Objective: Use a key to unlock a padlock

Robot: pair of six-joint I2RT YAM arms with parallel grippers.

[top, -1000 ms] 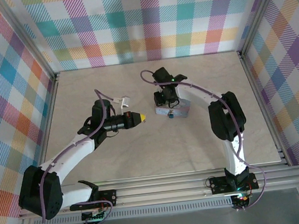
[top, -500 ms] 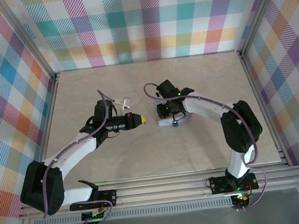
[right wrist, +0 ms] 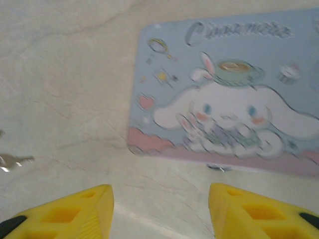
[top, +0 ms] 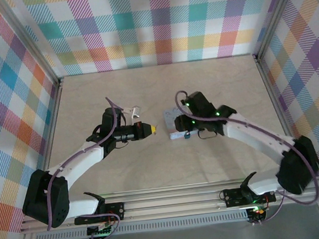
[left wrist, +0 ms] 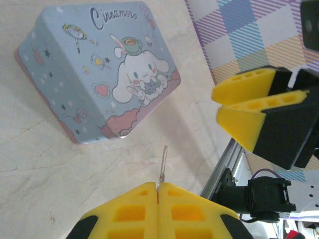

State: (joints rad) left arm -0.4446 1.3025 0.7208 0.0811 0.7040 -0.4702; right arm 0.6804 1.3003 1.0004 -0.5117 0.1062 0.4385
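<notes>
While my left gripper (left wrist: pixel 158 188) pinches the key (left wrist: pixel 163 159) tight by its head, a light, stiff, likely slippery sliver, my right gripper (right wrist: pixel 159 206) gapes empty beside the Cinnamoroll box (right wrist: pixel 224 89) — the tiny padlock (top: pixel 188 135) at its near edge probably wants gripping by its body.

Bright and even throughout, softly diffused. Leaves only faint, blurry-edged shadows on the pale table (top: pixel 89 98) just beneath the arms. Stays sharp overhead and in the left wrist view, rendering the thin key (left wrist: pixel 162 162) crisply, with the left fingertips (left wrist: pixel 134 214) slightly soft up close. Smears in the right wrist view: box (right wrist: pixel 224 89) print hazy, right fingertips (right wrist: pixel 65 211) out of focus.
</notes>
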